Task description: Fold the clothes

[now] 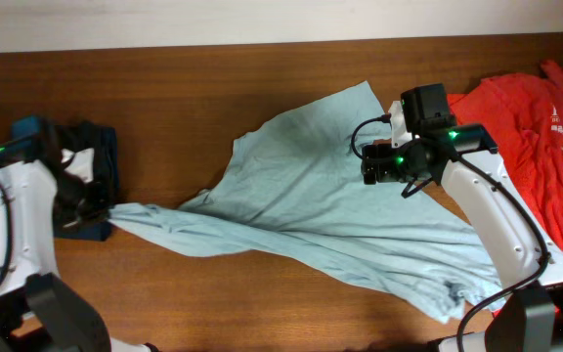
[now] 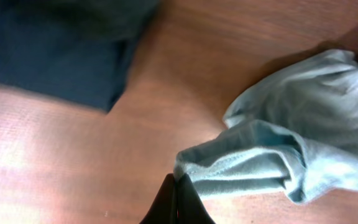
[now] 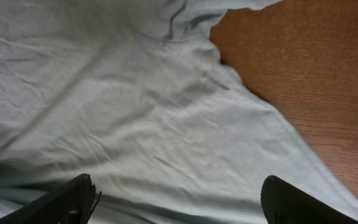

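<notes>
A pale blue shirt [image 1: 311,196] lies spread across the middle of the wooden table, one corner stretched out to the left. My left gripper [image 2: 178,184] is shut on that corner [image 2: 260,155], next to a dark navy folded garment [image 1: 86,176]. In the overhead view the left gripper [image 1: 104,207] sits at the shirt's left tip. My right gripper [image 3: 179,196] is open and hovers above the shirt's upper right part [image 3: 142,112]; in the overhead view it [image 1: 377,164] is over the shirt's right side. A red shirt [image 1: 536,137] lies at the far right.
The navy garment [image 2: 55,50] lies at the left edge of the table. The table's wood [image 1: 164,88] shows bare at the back left and along the front. The red shirt reaches the right edge under my right arm.
</notes>
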`<state>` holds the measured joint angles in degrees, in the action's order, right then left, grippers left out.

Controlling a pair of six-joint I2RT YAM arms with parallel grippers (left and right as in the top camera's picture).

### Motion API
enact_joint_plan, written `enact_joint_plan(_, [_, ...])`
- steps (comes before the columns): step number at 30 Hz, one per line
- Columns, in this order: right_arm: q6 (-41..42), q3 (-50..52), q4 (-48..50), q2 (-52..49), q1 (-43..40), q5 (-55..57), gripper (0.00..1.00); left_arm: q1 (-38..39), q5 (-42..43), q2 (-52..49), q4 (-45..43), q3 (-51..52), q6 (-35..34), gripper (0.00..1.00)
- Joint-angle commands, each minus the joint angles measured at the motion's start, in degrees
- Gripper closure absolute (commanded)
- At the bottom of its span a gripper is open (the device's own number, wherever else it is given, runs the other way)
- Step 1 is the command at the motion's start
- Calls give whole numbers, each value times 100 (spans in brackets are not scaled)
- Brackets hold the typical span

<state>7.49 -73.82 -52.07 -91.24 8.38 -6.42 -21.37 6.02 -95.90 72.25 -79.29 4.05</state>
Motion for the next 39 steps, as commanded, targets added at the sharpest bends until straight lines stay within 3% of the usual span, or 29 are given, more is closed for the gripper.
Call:
enact_joint_plan(1, [11, -33, -2, -122, -22, 133, 10, -463, -162, 258, 186, -76, -262, 100])
enact_joint_plan(4, [55, -33, 2, -407, -20, 133, 17, -859, -160, 431, 247, -76, -352, 99])
enact_joint_plan(8, [55, -33, 144, -881, -20, 83, 37, -1193, -162, 697, 238, -76, -474, 100])
enact_joint_plan(9, [50, -33, 240, -1060, -20, -81, 52, -1296, -160, 811, 240, -76, -496, 100])
enact_joint_plan(10, [48, -33, 286, -1154, -17, -192, 53, -1340, -160, 881, 243, -76, -496, 99])
enact_joint_plan(12, [33, -33, 358, -1314, -15, -352, 48, -1368, -164, 992, 262, -76, -494, 100])
enact_joint_plan(14, [33, -33, 350, -1340, -15, -389, 37, -1349, -87, 1075, 269, -76, -481, 83])
enact_joint_plan(18, [-17, -35, 341, -1329, -22, -389, 23, -1056, 367, 1207, 39, -105, -48, 67])
enact_joint_plan(24, [-11, -35, 337, -1327, -22, -389, 21, 52, 1648, 1235, -702, -302, 752, 56])
enact_joint_plan(28, [15, -35, 319, -1327, -22, -422, 20, 1550, 1825, 979, -2111, -299, 973, 54])
enact_joint_plan(31, [13, -35, 173, -1327, -22, -739, 20, 2544, 1456, 313, -3272, -299, 979, 30])
enact_joint_plan(39, [-205, -35, -748, -1327, -20, -968, 19, 3296, 1217, -1620, -5842, -302, 955, 26])
